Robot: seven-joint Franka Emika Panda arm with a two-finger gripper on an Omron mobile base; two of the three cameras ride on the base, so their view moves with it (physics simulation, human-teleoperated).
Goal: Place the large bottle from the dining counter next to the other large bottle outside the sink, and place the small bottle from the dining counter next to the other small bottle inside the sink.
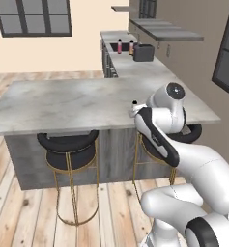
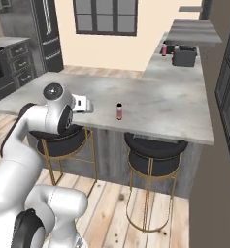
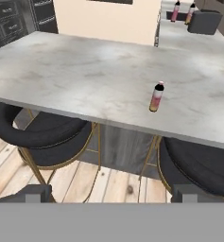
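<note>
Hand view is being aimed down over the counter (image 3: pixel 85 71), where one bottle (image 3: pixel 156 97) is being seen standing upright, just inside the counter's near edge and above the gap between the two stools (image 3: pixel 42 137). Whether it is the large or the small one cannot be told. The hand (image 3: pixel 111 193) is being held spread wide, nothing pinched, well short of the bottle and off the counter's near edge. In the right base view the bottle (image 2: pixel 119 111) is being shown just beside the hand (image 2: pixel 87 105), along that same edge. At the counter's far end, two more bottles (image 3: pixel 183 11) are being seen by a dark box (image 3: pixel 204 21).

The reach is judged to be only starting. To be done well, the hand should be lined up so that the bottle is being straddled evenly, brought in level around the body rather than the cap, and closed gently so the bottle is not being tipped.
</note>
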